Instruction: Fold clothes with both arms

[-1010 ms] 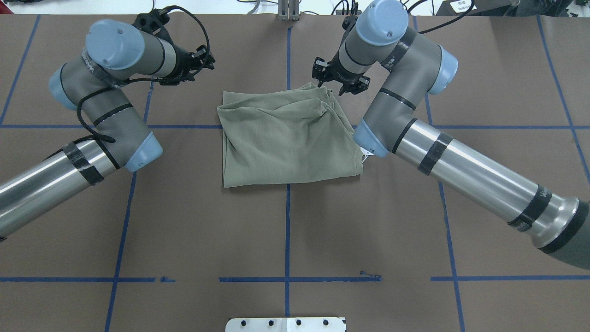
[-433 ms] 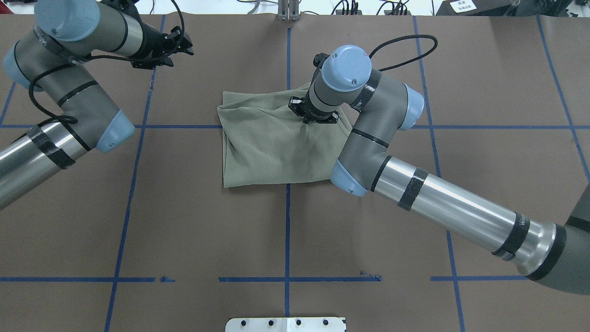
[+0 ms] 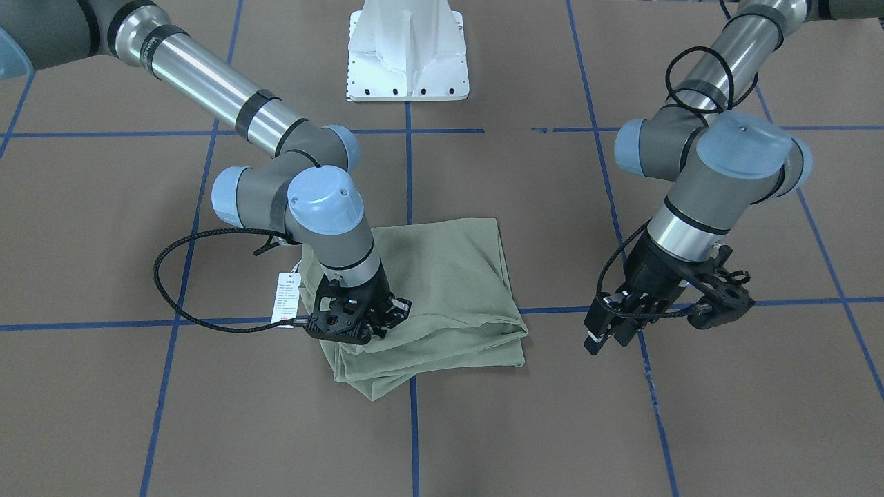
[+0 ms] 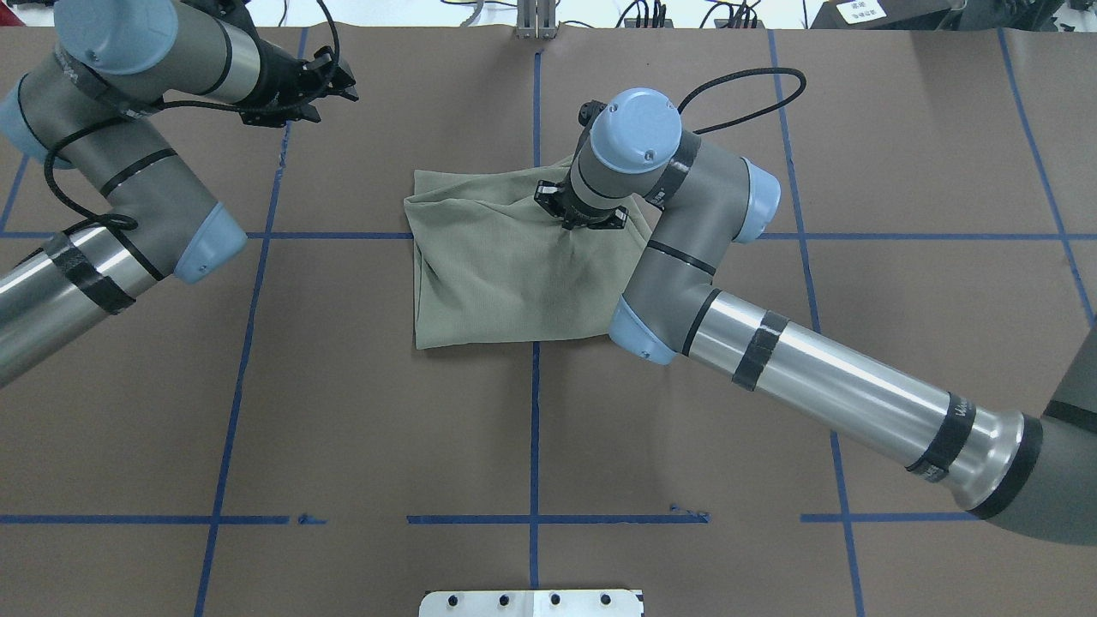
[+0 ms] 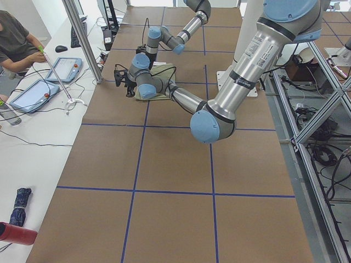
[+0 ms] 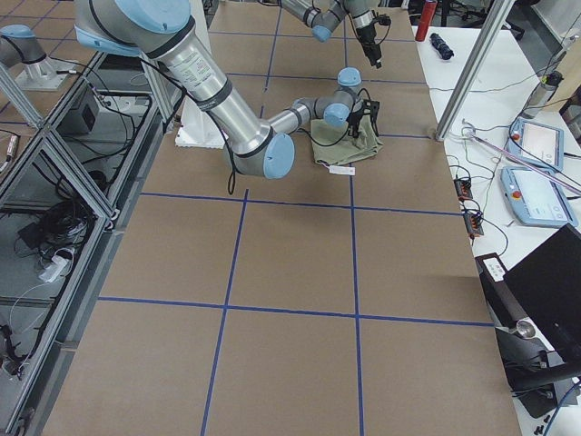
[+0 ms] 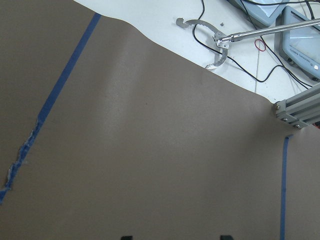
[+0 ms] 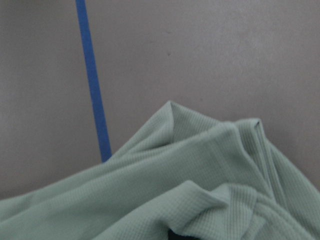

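The sage-green shirt point(image 4: 506, 274) lies folded into a rough rectangle at the middle of the table, creased along its far edge. Its white hang tag point(image 3: 286, 298) rests on the table beside it. My right gripper point(image 4: 583, 216) points straight down, shut, with its fingertips pressed into the fabric near the shirt's far right corner point(image 3: 359, 317). The right wrist view shows bunched green folds point(image 8: 200, 190), the table and a line of blue tape. My left gripper point(image 4: 343, 83) hovers open and empty near the table's far left edge, well away from the shirt point(image 3: 608, 333).
Brown paper with a blue tape grid point(image 4: 533, 428) covers the table. The white base plate point(image 3: 407, 62) sits at the robot's side. A metal post point(image 4: 536, 21) stands at the far edge. A person point(image 5: 16, 38) sits at a bench with tablets beyond it.
My right gripper came down from beyond the shirt's far right corner onto the fabric. My left arm drew back towards the far left of the table.
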{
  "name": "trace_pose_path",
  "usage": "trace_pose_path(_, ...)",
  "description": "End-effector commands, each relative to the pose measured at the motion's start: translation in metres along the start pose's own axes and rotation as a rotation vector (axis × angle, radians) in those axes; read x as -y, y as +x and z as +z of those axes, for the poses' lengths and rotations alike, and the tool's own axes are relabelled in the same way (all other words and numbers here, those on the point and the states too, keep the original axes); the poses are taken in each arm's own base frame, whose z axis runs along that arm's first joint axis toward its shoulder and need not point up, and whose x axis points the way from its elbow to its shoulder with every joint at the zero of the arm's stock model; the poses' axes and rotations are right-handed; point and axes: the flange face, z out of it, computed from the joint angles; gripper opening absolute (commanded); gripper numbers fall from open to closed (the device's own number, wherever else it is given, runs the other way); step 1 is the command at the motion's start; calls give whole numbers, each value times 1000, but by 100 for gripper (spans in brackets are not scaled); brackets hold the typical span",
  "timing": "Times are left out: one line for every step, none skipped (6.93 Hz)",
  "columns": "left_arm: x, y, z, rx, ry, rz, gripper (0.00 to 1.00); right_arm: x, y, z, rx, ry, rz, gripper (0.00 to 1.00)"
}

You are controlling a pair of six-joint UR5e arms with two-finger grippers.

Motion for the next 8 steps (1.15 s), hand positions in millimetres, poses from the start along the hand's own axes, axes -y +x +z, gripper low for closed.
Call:
trace_pose_path(-1,-13,-2,9,2,-4,66,64,20,12,-81,27,-31,0)
trace_pose_path(-2,-19,0,17,1,-3,66,86,27,0,-77,31,-25,0)
trace_pose_path(-2,-23,0,23,-4,26,66,122,45,-22,-57,-8,-46,0)
trace_pose_path(4,-28,-3,25,0,89,66,146,72,-32,-53,-28,-75,0)
trace_pose_path(2,-52,-1,48,-21,197,66,160,127,-42,-44,-60,-71,0)
trace_pose_path(24,-81,-16,53,-72,319,66,176,209,-59,-39,-103,-102,0)
trace_pose_path(51,-118,-35,65,-96,417,67,191,269,-80,-82,-140,-136,0)
trace_pose_path(75,-142,-54,80,-139,464,67,195,334,-95,-135,-164,-225,0)
